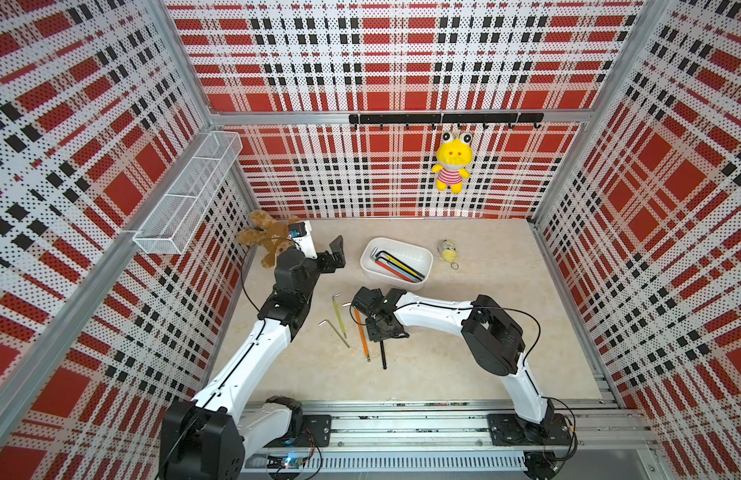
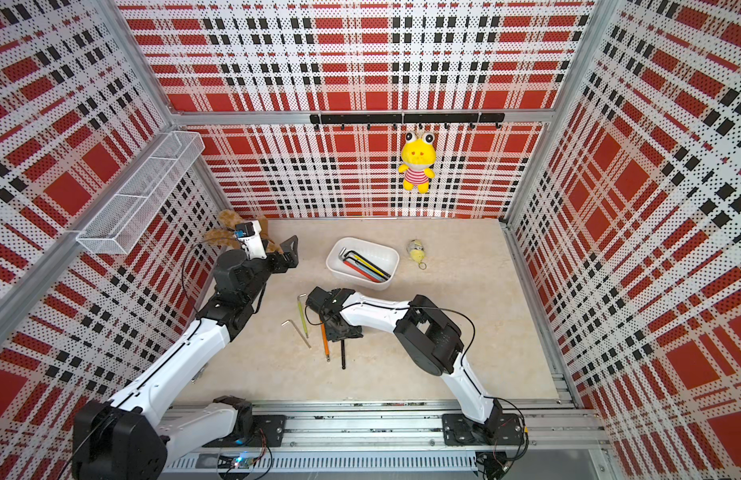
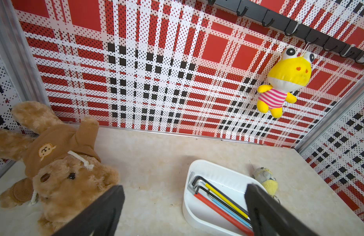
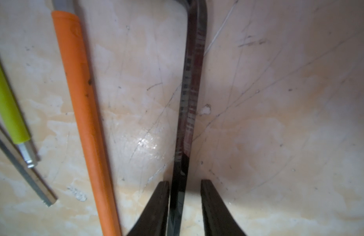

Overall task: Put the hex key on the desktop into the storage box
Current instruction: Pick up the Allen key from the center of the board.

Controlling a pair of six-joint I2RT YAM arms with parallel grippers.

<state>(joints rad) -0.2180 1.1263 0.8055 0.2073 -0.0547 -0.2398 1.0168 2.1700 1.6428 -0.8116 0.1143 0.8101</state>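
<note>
Cream marbled surface (image 1: 485, 332) w/ 4 loose hex keys (image 1: 361, 332), several others already in white rounded plastic storage box (image 1: 385, 277); right end effector (image 4: 185, 181) straddles black L-shaped metal hex key (image 4: 189, 92), jaws apart, not clamped yet; left end effector (image 3: 185, 187) spread wide, empty.

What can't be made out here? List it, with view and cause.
- Black key: far half hidden under the right gripper in both top views; short arm cut off by the edge in the right wrist view.
- Grip: whether the fingers touch the key is blurred in the right wrist view.
- Keys in the box: ends hidden by a left gripper finger, left wrist view.
</note>
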